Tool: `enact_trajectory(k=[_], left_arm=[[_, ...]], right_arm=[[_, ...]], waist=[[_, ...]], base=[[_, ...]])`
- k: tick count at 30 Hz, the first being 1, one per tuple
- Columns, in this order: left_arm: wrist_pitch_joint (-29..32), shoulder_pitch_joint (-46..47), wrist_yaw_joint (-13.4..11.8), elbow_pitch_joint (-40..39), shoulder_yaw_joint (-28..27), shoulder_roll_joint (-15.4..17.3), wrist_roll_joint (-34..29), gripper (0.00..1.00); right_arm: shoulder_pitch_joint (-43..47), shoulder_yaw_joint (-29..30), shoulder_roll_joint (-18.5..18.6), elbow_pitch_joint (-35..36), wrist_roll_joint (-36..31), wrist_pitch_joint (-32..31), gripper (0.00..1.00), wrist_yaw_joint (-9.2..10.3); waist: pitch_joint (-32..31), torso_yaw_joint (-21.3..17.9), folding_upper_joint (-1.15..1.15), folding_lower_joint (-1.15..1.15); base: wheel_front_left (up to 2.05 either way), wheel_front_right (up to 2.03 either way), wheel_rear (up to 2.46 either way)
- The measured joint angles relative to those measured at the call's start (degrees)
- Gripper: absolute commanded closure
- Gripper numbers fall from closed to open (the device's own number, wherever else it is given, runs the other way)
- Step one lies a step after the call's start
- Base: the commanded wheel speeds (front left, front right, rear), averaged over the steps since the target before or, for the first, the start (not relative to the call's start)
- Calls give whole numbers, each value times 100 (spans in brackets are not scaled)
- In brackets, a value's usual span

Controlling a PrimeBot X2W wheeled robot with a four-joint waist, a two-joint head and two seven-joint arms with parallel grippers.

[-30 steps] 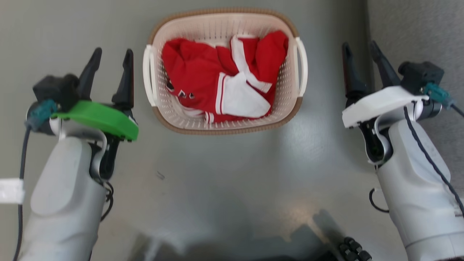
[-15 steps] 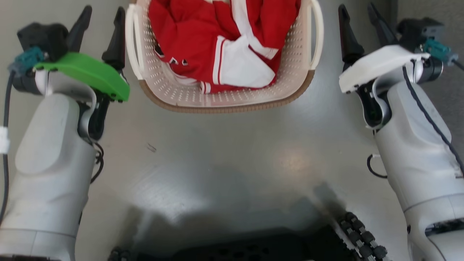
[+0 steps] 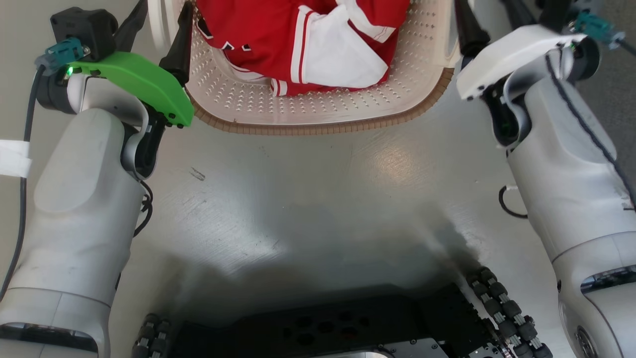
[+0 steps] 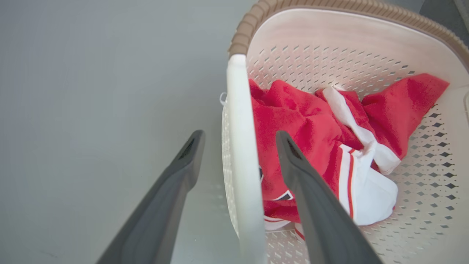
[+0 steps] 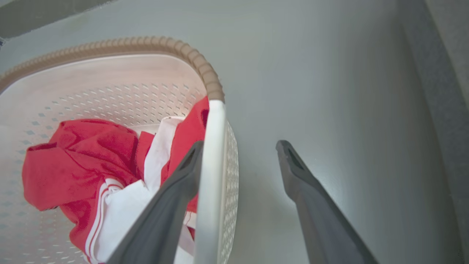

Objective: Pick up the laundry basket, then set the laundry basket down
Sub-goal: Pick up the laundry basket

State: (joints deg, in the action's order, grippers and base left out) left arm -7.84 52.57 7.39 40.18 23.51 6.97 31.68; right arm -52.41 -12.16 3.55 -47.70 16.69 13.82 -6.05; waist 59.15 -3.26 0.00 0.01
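Grey floor (image 3: 318,189), cream perforated laundry basket (image 3: 308,109)

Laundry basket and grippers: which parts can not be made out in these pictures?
- Head view: the top edge cuts off the far part of the laundry basket.
- Left wrist view: a finger of the left gripper hides part of the red garment.
- Right wrist view: a finger of the right gripper hides part of that garment.

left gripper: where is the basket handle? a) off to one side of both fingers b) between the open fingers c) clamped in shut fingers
b: the left wrist view shows the handle running up between the left gripper's spread fingers, one outside the basket, one over the red garment.
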Motion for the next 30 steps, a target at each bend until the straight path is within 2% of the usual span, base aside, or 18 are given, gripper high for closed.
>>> enact_trajectory(k=[17,18,19,20,21,30], left_arm=[[-63,404,0,477,448,-62,299,2],[-70,414,0,511,466,-62,314,11],[-78,421,0,539,480,-62,345,51],[-79,432,0,567,499,-60,355,67],[-80,446,0,581,522,-60,372,100],[-231,510,-32,750,755,-142,599,100]], right_arm=[[-266,-495,9,-548,511,2,0,-68],[-277,-514,9,-577,522,2,13,-68],[-288,-531,10,-601,548,2,51,-69],[-300,-550,10,-621,577,3,76,-69],[-322,-573,10,-646,614,3,100,-76],[-399,-737,-20,-792,816,27,100,-85]], waist=[[155,124,0,0],[159,130,0,0],[161,136,0,0],[164,142,0,-1],[166,147,0,0],[109,158,0,0]], base=[[0,0,0],[0,0,0],[0,0,0],[0,0,0],[0,0,0],[0,0,0]])
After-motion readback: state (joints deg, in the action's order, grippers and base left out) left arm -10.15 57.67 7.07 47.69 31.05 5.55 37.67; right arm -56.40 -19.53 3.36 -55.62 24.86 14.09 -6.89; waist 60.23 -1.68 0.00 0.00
